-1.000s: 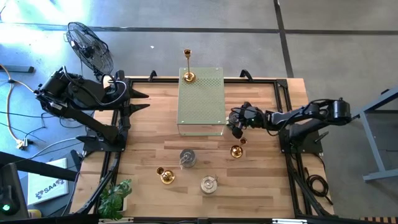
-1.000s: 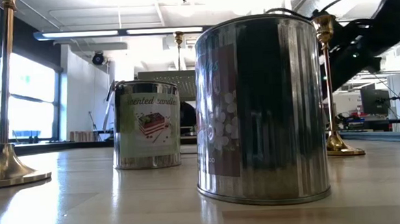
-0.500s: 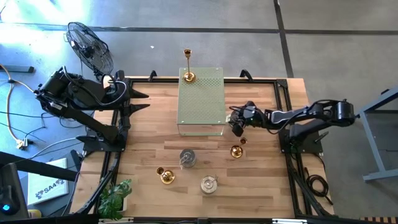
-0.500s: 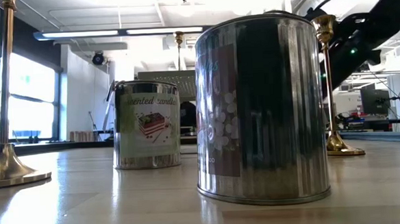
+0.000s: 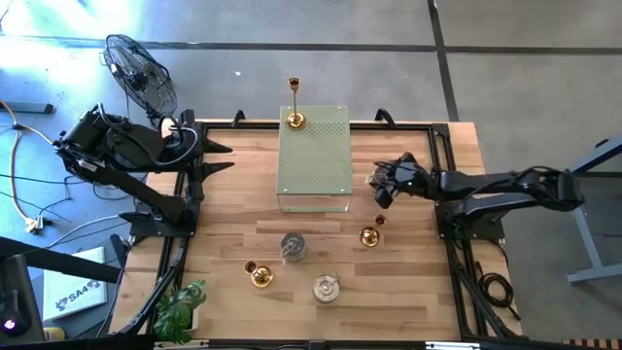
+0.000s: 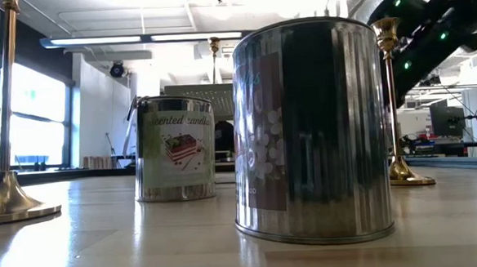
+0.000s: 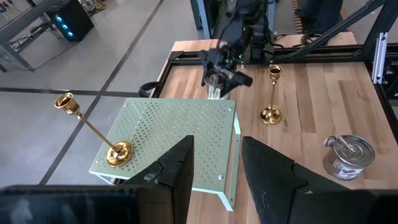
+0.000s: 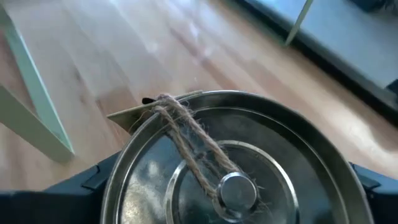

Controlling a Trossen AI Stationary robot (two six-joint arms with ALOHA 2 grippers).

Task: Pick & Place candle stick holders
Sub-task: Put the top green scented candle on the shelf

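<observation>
Right gripper (image 5: 382, 185) is just beside the green perforated box (image 5: 314, 156), jaws clamped wide around a silver tin holder (image 8: 230, 162). Judgement: it is carrying the tin to the box. Best to keep it level, clear the box edge, and set it down away from the gold holder (image 5: 294, 119) already on the box.

Left gripper (image 7: 214, 177) is parked at the surface's left edge, jaws partly apart, empty.

The right wrist view alone shows the tin's lid and twine. The high view gives the layout: two tins and two gold holders on the surface (image 5: 224, 243).
</observation>
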